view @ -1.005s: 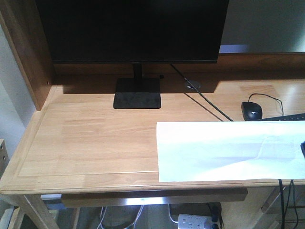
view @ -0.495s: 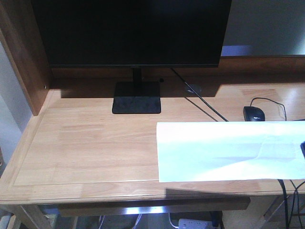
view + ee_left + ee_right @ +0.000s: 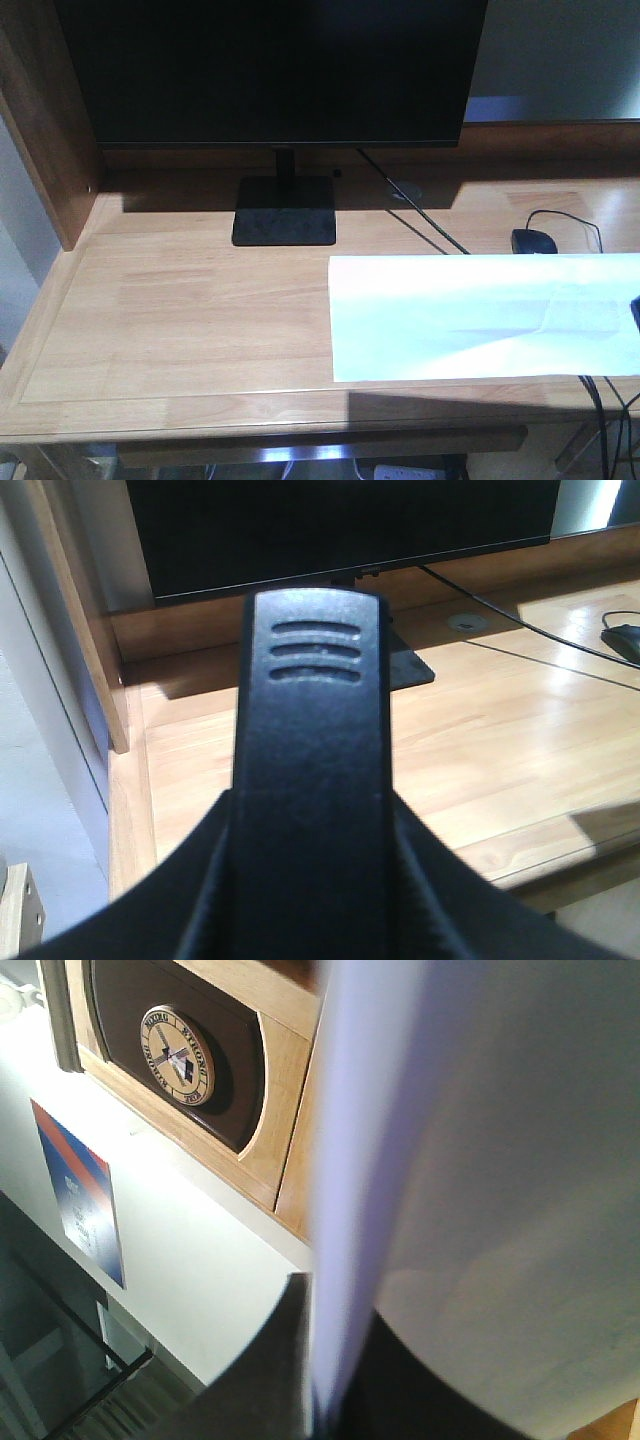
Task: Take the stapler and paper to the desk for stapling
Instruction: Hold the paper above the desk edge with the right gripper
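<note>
**A:** What is counted on the tabletop (image 3: pixel 200 300)?

**B:** One monitor (image 3: pixel 270 70) is seen at 12 o'clock, carried on one square foot (image 3: pixel 285 212). One mouse (image 3: pixel 534 241) is set at 3 o'clock.

**A:** And the task's things?

**B:** One paper (image 3: pixel 480 315) is spread at 4 o'clock of the front view, over the tabletop's near right part. A shadow is cast beneath its near edge, and contact with the wood cannot be told. One stapler (image 3: pixel 310 710) is shown only in the left wrist view. It is black, marked with three grooves, and pointed to 12 o'clock toward the monitor.

**A:** How are the claws found?

**B:** The left claw (image 3: pixel 310 880) is clenched around the stapler, which is flanked by dark parts at 5 and 7 o'clock. The right claw (image 3: pixel 335 1400) is clamped upon the paper, seen edge-on from 6 to 12 o'clock.
</note>
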Motion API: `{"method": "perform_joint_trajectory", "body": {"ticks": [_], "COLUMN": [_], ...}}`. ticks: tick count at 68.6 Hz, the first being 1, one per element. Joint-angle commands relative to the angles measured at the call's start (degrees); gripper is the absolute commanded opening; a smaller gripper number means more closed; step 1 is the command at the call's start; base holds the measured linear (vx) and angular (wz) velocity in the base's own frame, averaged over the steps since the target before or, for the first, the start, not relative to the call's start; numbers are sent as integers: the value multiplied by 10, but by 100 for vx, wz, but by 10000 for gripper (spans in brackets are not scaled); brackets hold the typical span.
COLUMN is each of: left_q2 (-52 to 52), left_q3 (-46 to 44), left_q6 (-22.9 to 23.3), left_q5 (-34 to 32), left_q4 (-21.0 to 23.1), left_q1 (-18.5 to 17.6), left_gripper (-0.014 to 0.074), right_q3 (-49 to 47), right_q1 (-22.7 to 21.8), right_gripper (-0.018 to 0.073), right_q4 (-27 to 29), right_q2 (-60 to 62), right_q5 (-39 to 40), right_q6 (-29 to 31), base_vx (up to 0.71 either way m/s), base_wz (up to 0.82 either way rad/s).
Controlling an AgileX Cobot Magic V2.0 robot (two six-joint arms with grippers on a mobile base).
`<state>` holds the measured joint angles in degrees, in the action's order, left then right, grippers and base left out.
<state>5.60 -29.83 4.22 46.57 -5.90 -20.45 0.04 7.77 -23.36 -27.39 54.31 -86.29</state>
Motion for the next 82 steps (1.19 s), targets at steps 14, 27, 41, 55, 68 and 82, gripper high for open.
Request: {"method": "perform_joint_trajectory", "body": {"ticks": [14, 27, 41, 55, 68, 82], "left_q2": [7, 7, 7, 7, 7, 7], "left_q3": [-16, -16, -16, -16, -16, -16], "left_q6": [1, 1, 1, 1, 1, 1], "left_q5": [-67, -67, -67, -67, -67, -67], "left_q4": [-2, -2, -2, -2, -2, -2], "left_q1": [-2, -2, -2, -2, -2, -2], "left_gripper": [-7, -7, -7, -7, -7, -7], "right_q3": [-15, -15, -15, -15, -15, -15], "right_q1": [-2, -2, -2, -2, -2, -2], "right_gripper": [-5, -5, -5, -5, -5, -5], "right_q4": [8, 8, 8, 8, 8, 8], "right_q2": [-2, -2, -2, -2, -2, -2], "right_q5": [34, 34, 34, 34, 34, 34], "right_q6": [8, 8, 8, 8, 8, 8], "base_vx": [0, -1, -2, -1, 0, 0], "base_wz": [0, 0, 0, 0, 0, 0]}}
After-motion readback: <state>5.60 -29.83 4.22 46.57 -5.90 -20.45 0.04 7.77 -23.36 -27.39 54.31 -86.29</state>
